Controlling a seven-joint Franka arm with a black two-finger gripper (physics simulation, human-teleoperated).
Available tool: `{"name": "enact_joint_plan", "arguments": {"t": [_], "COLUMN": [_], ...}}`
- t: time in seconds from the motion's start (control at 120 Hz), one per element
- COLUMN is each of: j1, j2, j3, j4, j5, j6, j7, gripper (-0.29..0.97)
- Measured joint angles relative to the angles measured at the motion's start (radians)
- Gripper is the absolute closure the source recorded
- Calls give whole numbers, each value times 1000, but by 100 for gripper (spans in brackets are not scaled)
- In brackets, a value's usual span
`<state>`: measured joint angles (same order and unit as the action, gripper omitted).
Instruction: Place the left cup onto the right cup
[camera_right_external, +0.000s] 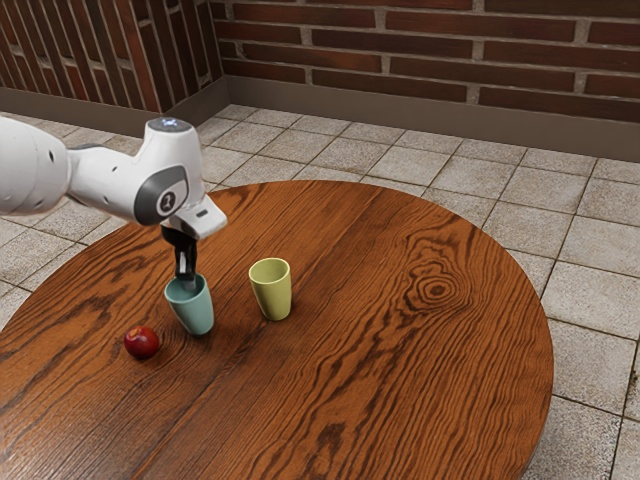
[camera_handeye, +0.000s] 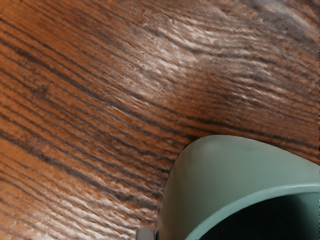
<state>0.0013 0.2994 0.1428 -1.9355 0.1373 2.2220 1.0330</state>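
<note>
Left of centre, exterior view: teal cup (camera_right_external: 190, 306) leans a bit, right under the claw (camera_right_external: 186, 272), over the round table (camera_right_external: 420, 380).
Claw: fingers look pressed close on the teal cup's rim wall, pinching it, I'd guess one inside and one outside. A rim grab makes sense since it leaves the bottom free to go onto the other cup.
Wrist view: teal cup (camera_handeye: 235, 190) rim and outer wall sit just under the hand, with wood grain past it.
Lean: probably the pinch tugging the rim. Can't tell if the base is off the wood.
Green cup (camera_right_external: 271, 288): upright, mouth up, just right of the teal one in the frame, near but apart. That's the target.
Red ball (camera_right_external: 142, 342): lower left of the frame, near the teal cup but on the side away from the target, so no bother.
In the way: nothing between the cups. It's a short hop right, but the teal one has to clear the green rim first.
</note>
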Motion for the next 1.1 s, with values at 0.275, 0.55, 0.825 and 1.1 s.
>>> {"name": "enact_joint_plan", "arguments": {"t": [0.275,0.55,0.825,1.1], "j1": [-16,-35,-54,-129], "j2": [-104,-210,-251,-137], "j3": [-7,-9,-21,-20], "j4": [35,58,98,276], "j5": [-20,-55,-60,-61], "j6": [-81,-186,-266,-374], "j7": [-6,-13,-30,-40], "gripper": [78,78,78,78]}}
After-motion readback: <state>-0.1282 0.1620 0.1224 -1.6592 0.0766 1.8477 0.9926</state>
